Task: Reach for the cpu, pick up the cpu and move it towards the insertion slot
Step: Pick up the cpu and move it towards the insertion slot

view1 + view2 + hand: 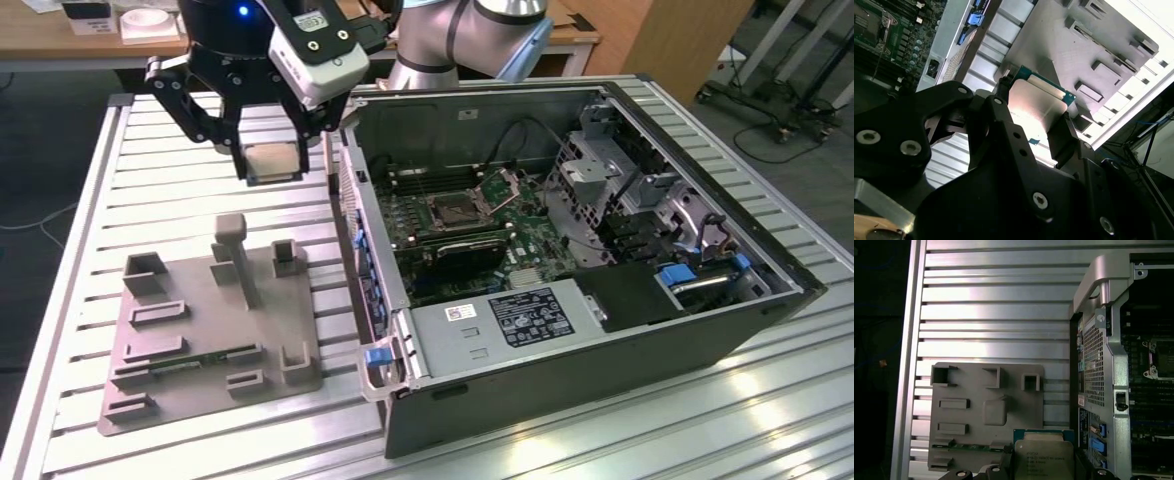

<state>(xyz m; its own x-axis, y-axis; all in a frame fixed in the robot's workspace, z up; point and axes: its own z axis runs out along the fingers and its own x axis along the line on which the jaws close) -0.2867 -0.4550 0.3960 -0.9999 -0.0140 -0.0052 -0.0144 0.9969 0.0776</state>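
In the exterior view my gripper [276, 172] hangs above the slatted table, just off the open computer case's side wall on the exterior view's left. It is shut on the cpu [274, 160], a small pale square held flat between the black fingers [244, 150]. The second wrist view has the cpu [1035, 106] showing its pale face between the gripper [1036, 112] fingers. The first wrist view shows the cpu [1044, 460] with its silver lid. The insertion slot [458, 210] lies inside the case on the green board, its silver plate hinged up. It also appears in both wrist views [1160, 357] [869, 22].
A grey fixture plate [200, 320] with raised holders and a thin green strip [200, 357] lies on the table below the gripper. The case's side wall [358, 230] stands between the gripper and the board. Cables, a drive cage [601, 170] and a black card [461, 255] crowd the case.
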